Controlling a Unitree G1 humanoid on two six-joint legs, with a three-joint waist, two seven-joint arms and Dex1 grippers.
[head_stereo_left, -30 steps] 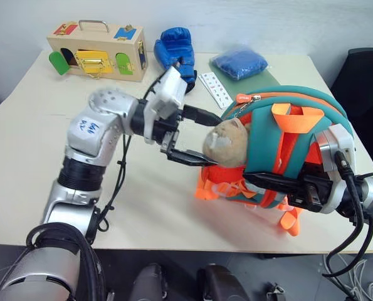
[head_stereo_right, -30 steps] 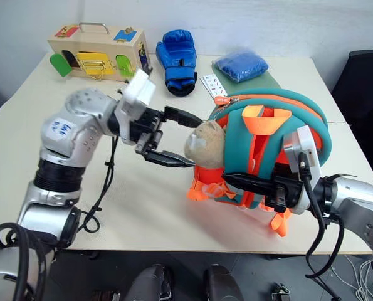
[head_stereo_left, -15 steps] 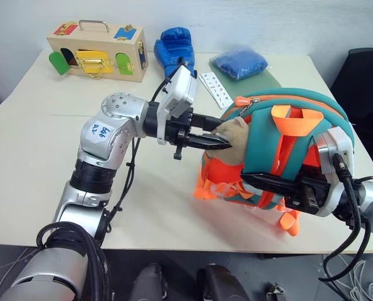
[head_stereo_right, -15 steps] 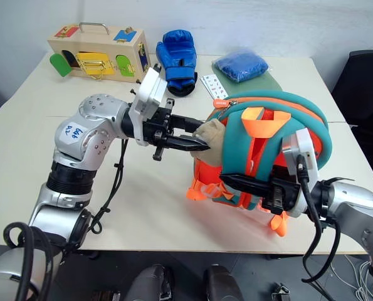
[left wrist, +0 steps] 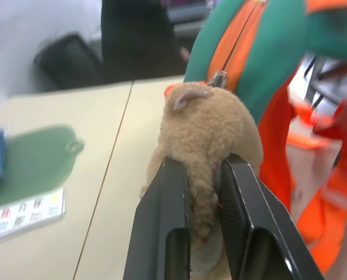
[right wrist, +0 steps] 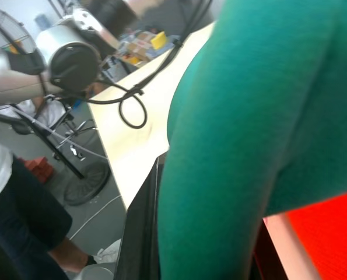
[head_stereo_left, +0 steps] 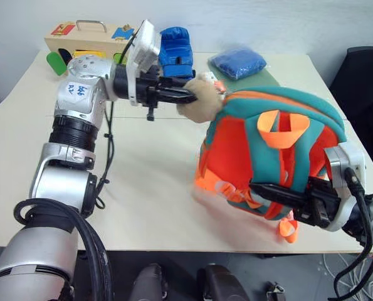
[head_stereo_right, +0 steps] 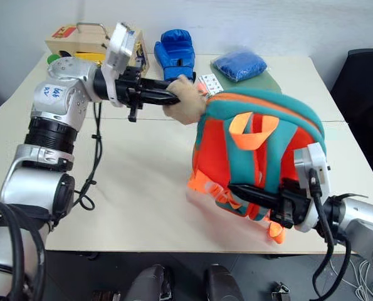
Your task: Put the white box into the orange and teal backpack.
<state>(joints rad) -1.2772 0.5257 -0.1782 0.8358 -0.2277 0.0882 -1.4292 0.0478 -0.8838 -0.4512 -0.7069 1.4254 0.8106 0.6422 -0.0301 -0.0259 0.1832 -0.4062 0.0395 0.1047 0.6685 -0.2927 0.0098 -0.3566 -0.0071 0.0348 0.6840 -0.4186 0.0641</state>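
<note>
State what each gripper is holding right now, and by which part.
The left gripper pinches the tan plush animal attached to the orange and teal backpack. The right gripper clamps one of the backpack's teal straps low on its front.

The wooden box (head_stereo_left: 79,39) at the upper left is mostly hidden behind the left arm, with just its handle and top edge clear. The backpack (head_stereo_left: 280,157) covers the right fingers (head_stereo_left: 280,191) along part of their length, and its lower orange straps (head_stereo_left: 214,185) are blurred. In the right wrist view a person (right wrist: 21,221) at the lower left is cut off by the frame edge.
</note>
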